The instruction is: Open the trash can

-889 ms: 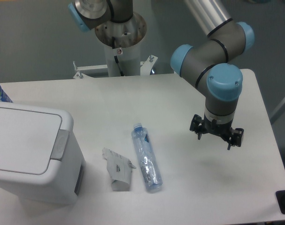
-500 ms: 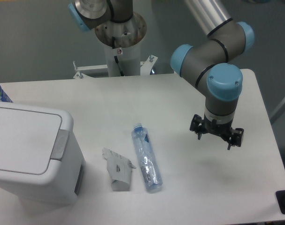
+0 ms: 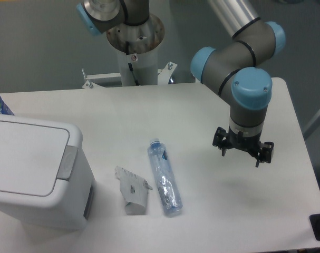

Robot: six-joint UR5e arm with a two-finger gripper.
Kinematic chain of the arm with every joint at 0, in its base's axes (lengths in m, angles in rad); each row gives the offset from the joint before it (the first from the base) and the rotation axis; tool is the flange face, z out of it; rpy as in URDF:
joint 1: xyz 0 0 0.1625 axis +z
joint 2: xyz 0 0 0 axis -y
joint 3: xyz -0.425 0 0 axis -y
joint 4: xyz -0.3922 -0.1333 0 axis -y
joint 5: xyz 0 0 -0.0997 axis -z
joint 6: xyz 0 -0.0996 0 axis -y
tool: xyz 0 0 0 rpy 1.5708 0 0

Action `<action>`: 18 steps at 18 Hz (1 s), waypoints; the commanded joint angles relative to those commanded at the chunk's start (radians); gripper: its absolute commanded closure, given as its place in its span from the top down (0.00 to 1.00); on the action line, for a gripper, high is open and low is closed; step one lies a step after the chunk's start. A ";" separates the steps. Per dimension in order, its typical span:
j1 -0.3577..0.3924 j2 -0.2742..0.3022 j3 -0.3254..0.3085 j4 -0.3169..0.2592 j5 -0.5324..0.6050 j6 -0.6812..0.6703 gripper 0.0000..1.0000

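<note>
The large white boxy plastic trash can (image 3: 36, 176) with rounded corners sits at the near left of the white table (image 3: 202, 121), partly cut off by the left edge of the view; its flat white lid (image 3: 22, 157) lies down flat and closed, with the grey tab (image 3: 68, 163) at the lid's right edge. Well apart from it, over the right part of the table, hangs the black two-finger gripper (image 3: 243, 152) below the arm's grey wrist with its blue cap (image 3: 251, 88); its fingers are spread apart and released, with nothing between them, and it touches no object. Between the trash can and the gripper, on the table's near middle, a clear plastic bottle (image 3: 164, 178) with a blue cap lies on its side, cap end pointing far. Just beside it on its left lies a small white crumpled paper carton (image 3: 132, 191).
</note>
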 joint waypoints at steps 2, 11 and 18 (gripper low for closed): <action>0.002 0.017 -0.012 0.001 -0.071 -0.064 1.00; -0.006 0.109 -0.022 -0.002 -0.249 -0.236 1.00; -0.034 0.135 0.018 -0.005 -0.368 -0.423 1.00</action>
